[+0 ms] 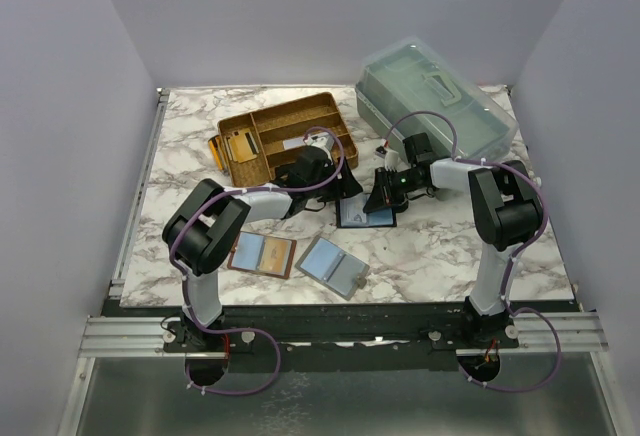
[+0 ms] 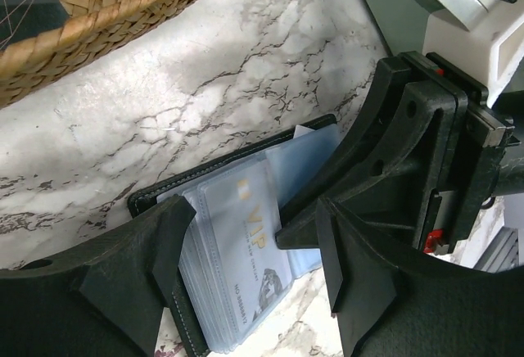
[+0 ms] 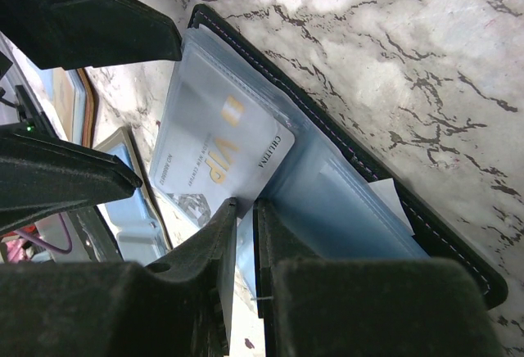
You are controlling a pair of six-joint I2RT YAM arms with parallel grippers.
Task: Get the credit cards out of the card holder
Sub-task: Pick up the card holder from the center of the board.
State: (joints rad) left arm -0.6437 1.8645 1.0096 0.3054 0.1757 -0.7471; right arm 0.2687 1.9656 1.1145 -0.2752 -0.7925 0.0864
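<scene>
Marble table (image 1: 190,161): R hand (image 3: 244,210) tight on card holder's sleeves

The top camera looks down from above the near edge, taking in the whole marble surface (image 1: 450,246). Each wrist camera sits close, facing down past its own jaws. From left and right, both share the open card holder (image 1: 356,218) mid-surface.
</scene>
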